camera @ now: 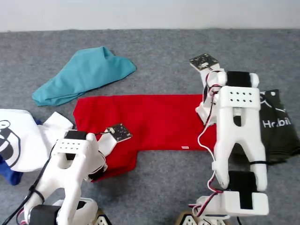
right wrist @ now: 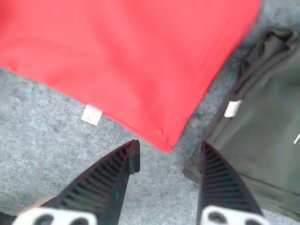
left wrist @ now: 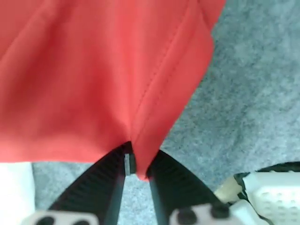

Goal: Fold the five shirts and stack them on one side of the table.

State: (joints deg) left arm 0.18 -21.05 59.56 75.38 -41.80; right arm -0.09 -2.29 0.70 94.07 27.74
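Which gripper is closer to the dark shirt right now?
Right. The right gripper hovers open at the dark shirt's edge, beside the red shirt's corner; the left gripper is pinching the red shirt's other end, well away.

The red shirt [camera: 150, 122] is seen plain, broken only by a small white label [right wrist: 91, 115]. The teal shirt [camera: 84, 75] is left without pattern. The white shirt [camera: 18, 140] is marked with black print, and a plain blue cloth [camera: 9, 176] is noted. The dark shirt [camera: 276, 126] — olive-black — is marked with white lettering. The counter [camera: 164, 56] is covered in mottled grey. The left arm [camera: 70, 159] and right arm [camera: 236, 122] are finished in white with black sections — the right arm's fingers [right wrist: 108, 180] are black and ribbed.
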